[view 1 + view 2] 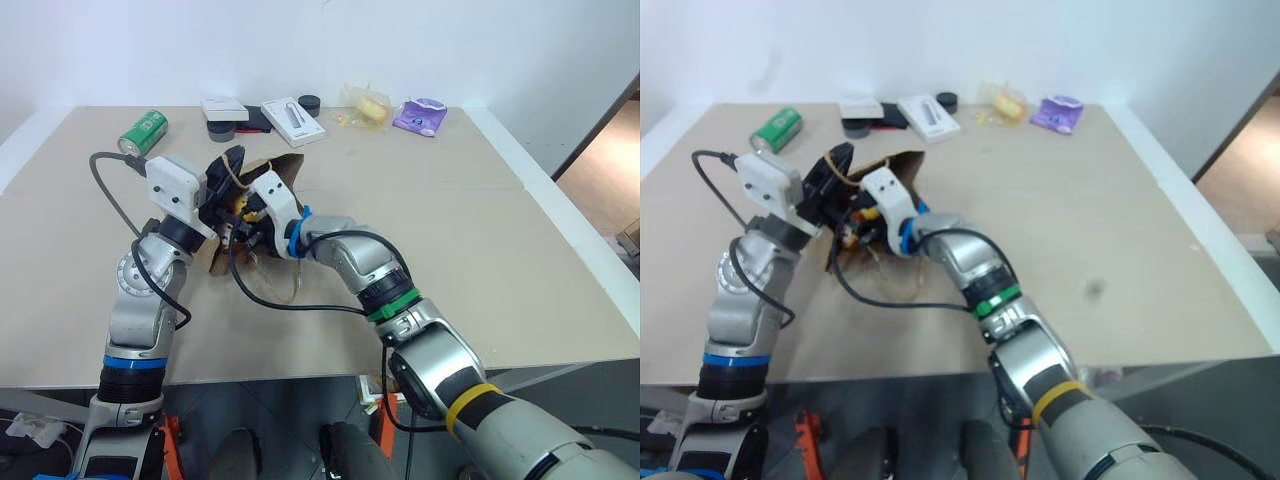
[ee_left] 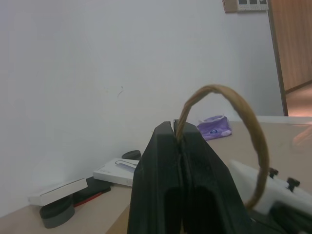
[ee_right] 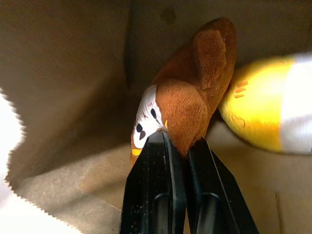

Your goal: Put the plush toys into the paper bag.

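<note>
We see the paper bag (image 1: 285,170) lying on the table (image 1: 450,230), mouth held up by our left gripper (image 2: 179,139), clamped on its loop handle (image 2: 243,122). Our right gripper (image 3: 178,141) reaches inside, pinching the brown plush toy (image 3: 190,97) beside the yellow-and-white plush toy (image 3: 268,107).

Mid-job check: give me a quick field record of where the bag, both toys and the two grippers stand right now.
paper bag: lying on the table, mouth held up by one handle
left gripper: shut on the handle
right gripper: inside the paper bag, shut on the brown plush toy
yellow-and-white plush toy: already in the bag, touching the brown one
toys released: one of two; brown toy not yet let go
far table edge: green can, white boxes, purple packet, wrapped yellow item
</note>
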Motion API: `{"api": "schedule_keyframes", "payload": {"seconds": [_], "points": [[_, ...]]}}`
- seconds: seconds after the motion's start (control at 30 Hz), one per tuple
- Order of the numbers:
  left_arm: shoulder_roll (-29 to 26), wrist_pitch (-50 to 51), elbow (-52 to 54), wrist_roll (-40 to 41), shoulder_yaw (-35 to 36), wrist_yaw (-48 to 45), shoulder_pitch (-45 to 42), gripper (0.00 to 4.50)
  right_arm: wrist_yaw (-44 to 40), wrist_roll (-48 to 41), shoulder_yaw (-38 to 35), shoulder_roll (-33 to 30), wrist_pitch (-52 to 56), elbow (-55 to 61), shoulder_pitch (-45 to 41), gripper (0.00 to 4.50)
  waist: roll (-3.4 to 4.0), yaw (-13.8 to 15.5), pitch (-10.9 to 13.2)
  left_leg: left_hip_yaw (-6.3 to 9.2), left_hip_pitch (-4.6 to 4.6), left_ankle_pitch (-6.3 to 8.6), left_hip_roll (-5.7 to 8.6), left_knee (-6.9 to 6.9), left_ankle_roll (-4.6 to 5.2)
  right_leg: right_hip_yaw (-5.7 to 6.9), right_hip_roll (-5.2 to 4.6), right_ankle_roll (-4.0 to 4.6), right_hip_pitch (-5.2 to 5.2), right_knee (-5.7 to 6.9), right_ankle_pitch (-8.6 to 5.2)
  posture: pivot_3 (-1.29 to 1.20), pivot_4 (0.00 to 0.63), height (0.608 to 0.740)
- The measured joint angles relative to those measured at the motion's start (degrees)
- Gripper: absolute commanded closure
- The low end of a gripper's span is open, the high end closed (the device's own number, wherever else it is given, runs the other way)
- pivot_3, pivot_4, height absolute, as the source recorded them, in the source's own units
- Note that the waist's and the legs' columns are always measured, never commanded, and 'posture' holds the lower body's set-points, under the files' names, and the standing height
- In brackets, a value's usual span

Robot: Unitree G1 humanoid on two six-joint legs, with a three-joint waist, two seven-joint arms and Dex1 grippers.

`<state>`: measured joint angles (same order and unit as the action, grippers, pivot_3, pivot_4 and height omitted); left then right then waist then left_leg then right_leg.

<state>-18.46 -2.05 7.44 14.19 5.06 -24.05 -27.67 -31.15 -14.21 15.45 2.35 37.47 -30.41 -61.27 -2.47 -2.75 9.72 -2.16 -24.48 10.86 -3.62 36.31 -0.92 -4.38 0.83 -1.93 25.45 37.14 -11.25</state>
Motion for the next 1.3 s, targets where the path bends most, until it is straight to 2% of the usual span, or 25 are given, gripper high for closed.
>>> {"api": "schedule_keyframes", "payload": {"seconds": [0.03,0.07,0.1,0.13,0.2,0.27,0.3,0.33,0.47,0.63,0.67,0.8,0.83,0.97,1.0,1.07,1.1,1.13,1.17,1.2,1.23,1.27,1.3], "points": [[0.0,0.0,0.0,0.0,0.0,0.0,0.0,4.5,0.0,0.0,0.0,0.0,0.0,0.0,0.0,3.62,0.0,0.0,0.0,0.0,0.0,0.0,0.0,0.0,0.0,0.0,0.0,0.0,0.0,0.0,0.0,0.0,0.15,0.74],[0.0,0.0,0.0,0.0,0.0,0.0,0.0,4.5,-0.1,0.0,-0.2,0.0,-0.2,0.0,0.0,2.99,0.0,0.0,0.0,0.0,0.0,0.0,0.0,0.0,0.0,0.01,0.0,0.0,0.0,0.0,0.0,0.0,0.15,0.74],[0.1,0.0,0.0,0.0,0.0,0.1,-0.2,4.5,-1.2,0.0,-0.3,-1.0,0.1,2.9,1.4,2.69,0.0,0.0,0.0,0.04,-0.04,0.0,0.0,0.0,0.0,0.04,0.0,0.0,0.0,0.0,0.0,0.0,0.15,0.74],[0.0,0.1,-0.1,0.0,0.4,0.4,-0.3,4.5,-3.4,-0.2,-0.2,-3.8,1.0,8.8,3.8,2.21,0.0,0.2,0.0,0.09,-0.11,0.0,0.03,0.01,-0.01,0.1,-0.06,-0.02,0.01,-0.03,-0.03,0.0,0.15,0.74],[0.0,0.1,-0.1,0.0,0.5,0.5,-0.3,4.5,-4.4,-0.4,-0.2,-5.4,1.7,11.7,5.1,1.6,0.0,0.2,0.0,0.09,-0.12,0.0,0.04,0.01,-0.01,0.11,-0.08,-0.02,0.0,-0.03,-0.03,0.0,0.15,0.74],[-0.1,0.7,-0.2,0.5,1.4,0.9,-0.5,4.5,-7.1,-1.9,-0.3,-9.6,4.4,21.5,9.4,0.71,0.0,0.2,0.0,0.12,-0.13,0.02,0.05,0.02,-0.03,0.14,-0.09,-0.02,0.0,-0.03,-0.04,0.0,0.15,0.74],[-0.1,0.8,-0.2,0.5,1.6,1.0,-0.5,4.5,-7.4,-2.1,-0.3,-9.8,4.7,22.1,9.6,0.23,0.0,0.2,0.0,0.12,-0.13,0.02,0.05,0.02,-0.03,0.15,-0.09,-0.02,0.01,-0.03,-0.04,0.0,0.15,0.74],[-0.1,1.0,-0.5,1.0,2.0,1.1,-0.9,4.5,-7.7,-2.9,-1.0,-11.3,5.9,25.1,10.9,0.02,0.0,0.1,0.0,0.13,-0.13,0.02,0.04,0.02,-0.03,0.15,-0.07,-0.02,0.01,-0.03,-0.04,0.0,0.15,0.74],[-0.2,2.0,-0.9,2.0,2.4,1.0,-1.5,4.5,-10.7,-4.8,-2.8,-16.3,5.1,33.8,14.3,0.02,0.0,0.1,0.0,0.2,-0.05,0.02,0.03,0.02,-0.03,0.19,-0.04,-0.02,-0.03,0.0,-0.07,0.0,0.15,0.74],[-0.5,2.5,-1.9,2.6,3.9,1.1,-2.1,4.5,-16.4,3.9,0.2,-31.0,-13.1,41.0,25.3,0.02,-0.01,0.3,0.0,0.19,-0.06,0.01,0.19,0.03,-0.03,0.17,-0.16,-0.09,-0.08,-0.02,-0.21,0.0,0.15,0.74],[-0.5,2.5,-1.9,2.6,4.0,1.1,-2.1,4.5,-16.6,4.9,0.6,-31.5,-14.6,41.0,26.1,0.02,-0.02,0.3,0.0,0.19,-0.05,0.01,0.19,0.04,-0.03,0.15,-0.16,-0.09,-0.09,-0.03,-0.21,0.0,0.15,0.74],[-0.3,2.6,-1.9,2.6,3.6,1.0,-2.1,4.5,-16.1,16.0,6.8,-34.8,-33.0,39.3,29.1,0.02,-0.02,-0.1,0.0,0.1,0.13,0.01,0.13,0.01,-0.03,0.09,-0.09,-0.04,-0.1,0.03,-0.18,0.0,0.15,0.74],[-0.3,2.6,-2.0,2.6,3.7,1.0,-2.1,4.5,-14.6,20.5,8.5,-35.1,-39.4,36.7,29.0,0.02,-0.02,-0.1,0.0,0.11,0.15,0.01,0.13,0.0,-0.03,0.1,-0.07,0.01,-0.11,0.04,-0.15,0.0,0.15,0.74],[-0.3,2.7,-2.0,2.7,3.7,1.0,-2.1,4.5,-6.6,31.2,10.9,-33.5,-54.1,26.9,28.3,0.02,-0.05,0.0,0.0,0.04,0.16,-0.08,0.14,0.05,-0.17,0.02,-0.1,0.1,-0.13,0.03,-0.12,0.0,0.15,0.74],[-0.3,2.9,-1.9,2.7,3.7,1.0,-2.1,4.5,-4.8,32.7,11.0,-32.7,-55.9,25.2,27.7,0.26,-0.05,0.0,0.0,-0.01,0.16,-0.09,0.15,0.07,-0.18,-0.03,-0.1,0.11,-0.13,0.03,-0.11,0.0,0.15,0.74],[-0.3,3.2,-1.9,2.7,3.7,1.0,-2.1,4.5,-2.7,34.3,11.0,-31.8,-58.3,23.3,26.6,1.03,-0.06,0.0,0.0,-0.03,0.16,-0.09,0.16,0.09,-0.19,-0.06,-0.12,0.11,-0.14,0.03,-0.11,0.0,0.15,0.74],[-0.3,3.2,-1.9,2.7,3.7,1.1,-2.1,4.5,-1.4,35.0,11.0,-31.1,-59.4,22.4,26.0,1.03,-0.06,0.0,0.0,-0.03,0.16,-0.1,0.16,0.09,-0.19,-0.07,-0.11,0.11,-0.14,0.03,-0.11,0.0,0.15,0.74],[-0.3,3.2,-1.9,2.7,3.7,1.1,-2.1,4.5,-0.1,35.6,10.9,-30.2,-60.5,21.6,25.2,1.71,-0.07,0.0,0.0,-0.03,0.17,-0.09,0.16,0.1,-0.19,-0.07,-0.12,0.1,-0.15,0.03,-0.1,0.0,0.15,0.74],[-0.3,3.2,-1.9,2.7,3.7,1.1,-2.1,4.5,0.1,35.5,10.9,-29.9,-60.7,21.5,25.1,1.71,-0.07,0.0,0.0,-0.03,0.16,-0.09,0.16,0.1,-0.19,-0.08,-0.12,0.1,-0.14,0.03,-0.1,0.0,0.15,0.74],[-0.3,3.3,-1.9,2.7,3.8,1.1,-2.1,4.5,1.3,35.1,10.1,-28.3,-61.5,21.4,24.6,2.34,-0.07,0.0,0.0,-0.02,0.16,-0.09,0.16,0.1,-0.19,-0.07,-0.11,0.05,-0.14,0.03,-0.07,0.0,0.15,0.74],[-0.3,3.5,-1.9,2.7,3.8,1.1,-2.1,4.5,1.7,34.2,8.8,-27.6,-62.3,21.7,23.6,2.77,-0.07,0.1,0.0,-0.02,0.16,-0.09,0.16,0.09,-0.19,-0.07,-0.11,-0.04,-0.15,0.03,-0.03,0.0,0.15,0.74],[-0.3,3.6,-1.9,2.7,3.8,1.1,-2.1,4.5,1.7,34.1,8.7,-27.6,-62.3,21.7,23.5,2.77,-0.07,0.1,0.0,-0.02,0.16,-0.09,0.16,0.09,-0.19,-0.07,-0.11,-0.04,-0.15,0.03,-0.03,0.0,0.15,0.74],[-0.3,3.6,-1.9,2.7,3.9,1.2,-2.1,4.5,1.7,33.6,8.0,-27.7,-62.6,21.9,22.9,3.42,-0.07,0.1,0.0,-0.02,0.15,-0.09,0.16,0.09,-0.19,-0.07,-0.12,-0.04,-0.15,0.03,-0.03,0.0,0.15,0.74]]}}
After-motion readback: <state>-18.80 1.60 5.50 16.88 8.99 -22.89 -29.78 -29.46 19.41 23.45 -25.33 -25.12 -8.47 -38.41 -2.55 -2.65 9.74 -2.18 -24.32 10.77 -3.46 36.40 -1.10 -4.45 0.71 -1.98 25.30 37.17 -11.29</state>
